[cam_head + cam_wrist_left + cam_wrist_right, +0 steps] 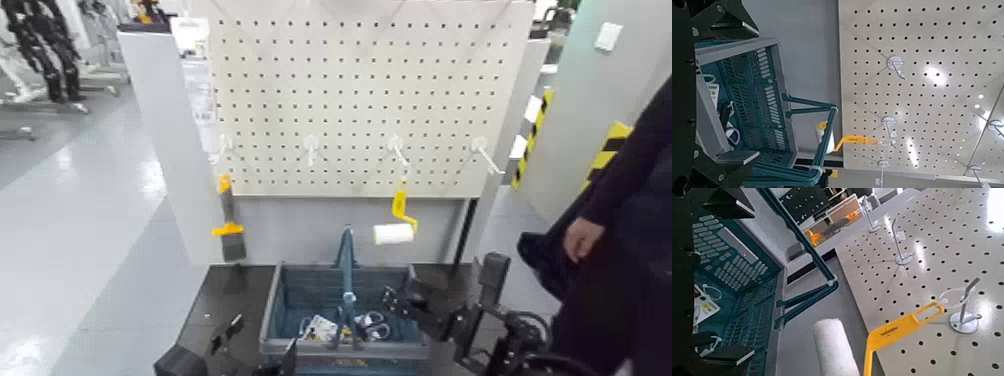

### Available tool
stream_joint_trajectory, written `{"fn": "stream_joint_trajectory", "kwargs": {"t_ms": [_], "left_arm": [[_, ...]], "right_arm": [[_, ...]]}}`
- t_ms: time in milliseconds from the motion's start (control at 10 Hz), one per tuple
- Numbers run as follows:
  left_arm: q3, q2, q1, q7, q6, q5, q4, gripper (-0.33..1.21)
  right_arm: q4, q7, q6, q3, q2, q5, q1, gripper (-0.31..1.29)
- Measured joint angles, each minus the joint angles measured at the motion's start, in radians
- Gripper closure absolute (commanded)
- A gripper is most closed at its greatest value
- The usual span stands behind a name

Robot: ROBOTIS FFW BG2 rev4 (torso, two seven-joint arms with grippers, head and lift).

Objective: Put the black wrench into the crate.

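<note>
The blue-grey crate (283, 306) stands on the dark table below the pegboard, its tall central handle (346, 258) upright. Small white and black items (322, 326) lie in it. I see no black wrench in any view; none hangs on the pegboard hooks. My right gripper (404, 300) is open and empty just over the crate's right rim. My left gripper (229, 335) is open and empty beside the crate's left side. The left wrist view shows the crate's slotted wall (754, 94), and the right wrist view shows it too (731, 274).
A yellow-handled white paint roller (394, 233) hangs on the pegboard (360, 90) above the crate's right end. An orange-handled scraper (228, 230) hangs at the board's left edge. A person in dark clothes stands at the right, hand (582, 238) near the table.
</note>
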Motion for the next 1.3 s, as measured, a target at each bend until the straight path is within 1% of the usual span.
{"fn": "stream_joint_trajectory", "kwargs": {"t_ms": [200, 400, 600, 800, 900, 1100, 1200, 1300], "left_arm": [[0.002, 0.000, 0.001, 0.000, 0.001, 0.000, 0.000, 0.21], [0.003, -0.002, 0.002, -0.002, 0.002, 0.000, 0.000, 0.21], [0.006, -0.001, 0.003, 0.000, 0.002, 0.001, 0.000, 0.21], [0.010, -0.001, 0.006, -0.001, 0.002, 0.001, -0.002, 0.21], [0.014, -0.001, 0.010, 0.000, 0.002, 0.002, -0.003, 0.21], [0.022, -0.002, 0.018, 0.000, 0.002, 0.002, -0.008, 0.21], [0.025, -0.003, 0.021, 0.001, 0.002, 0.002, -0.009, 0.21], [0.028, -0.005, 0.026, 0.002, 0.002, 0.001, -0.010, 0.21]], "right_arm": [[-0.059, -0.033, -0.035, -0.006, 0.000, -0.002, 0.037, 0.08], [-0.134, -0.103, -0.139, -0.009, 0.007, -0.009, 0.104, 0.08], [-0.215, -0.200, -0.242, -0.001, 0.017, 0.014, 0.201, 0.08], [-0.273, -0.295, -0.340, 0.004, 0.034, 0.023, 0.308, 0.09], [-0.300, -0.337, -0.382, 0.003, 0.038, 0.041, 0.359, 0.09], [-0.333, -0.423, -0.458, 0.017, 0.040, 0.077, 0.441, 0.09], [-0.352, -0.462, -0.482, 0.029, 0.040, 0.096, 0.477, 0.10], [-0.377, -0.495, -0.490, 0.043, 0.040, 0.113, 0.514, 0.09]]}}
